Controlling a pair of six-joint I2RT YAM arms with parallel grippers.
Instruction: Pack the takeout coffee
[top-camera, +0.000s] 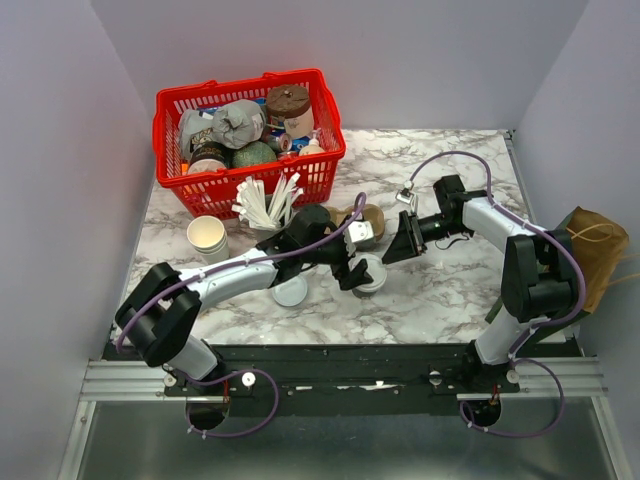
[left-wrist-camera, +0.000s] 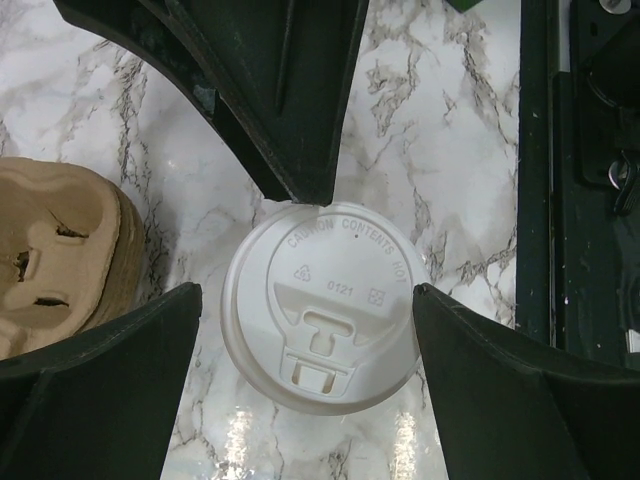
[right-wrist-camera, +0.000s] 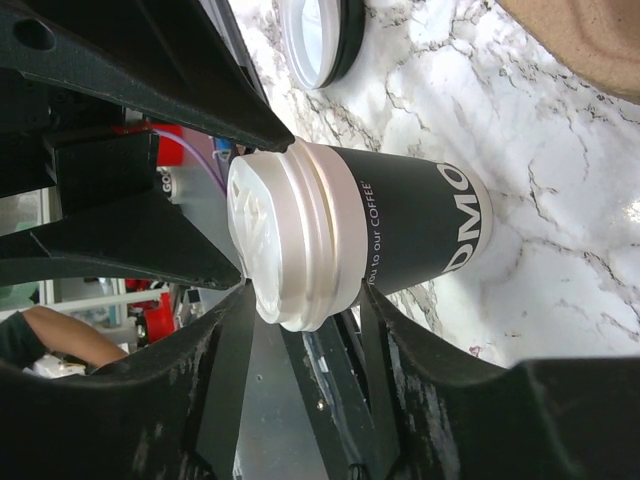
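Note:
The takeout coffee (right-wrist-camera: 400, 225) is a dark paper cup with white lettering and a white plastic lid (left-wrist-camera: 322, 305). It stands upright on the marble table near the middle (top-camera: 373, 271). My left gripper (left-wrist-camera: 308, 290) hangs over it, open, one finger on each side of the lid (top-camera: 358, 274). My right gripper (right-wrist-camera: 303, 290) comes in from the right at lid height (top-camera: 392, 254). Its jaws stand apart and the lid's edge sits just past the fingertips. One right finger (left-wrist-camera: 290, 100) nearly reaches the lid's near rim.
A brown pulp cup carrier (top-camera: 366, 216) lies just behind the cup. A loose flat white lid (top-camera: 290, 291) lies to the left, with a stack of lidless paper cups (top-camera: 207, 236) and a holder of stirrers (top-camera: 268, 205) beyond. A red basket (top-camera: 168, 100) holds groceries at the back left. A brown paper bag (top-camera: 597, 250) sits at the right edge.

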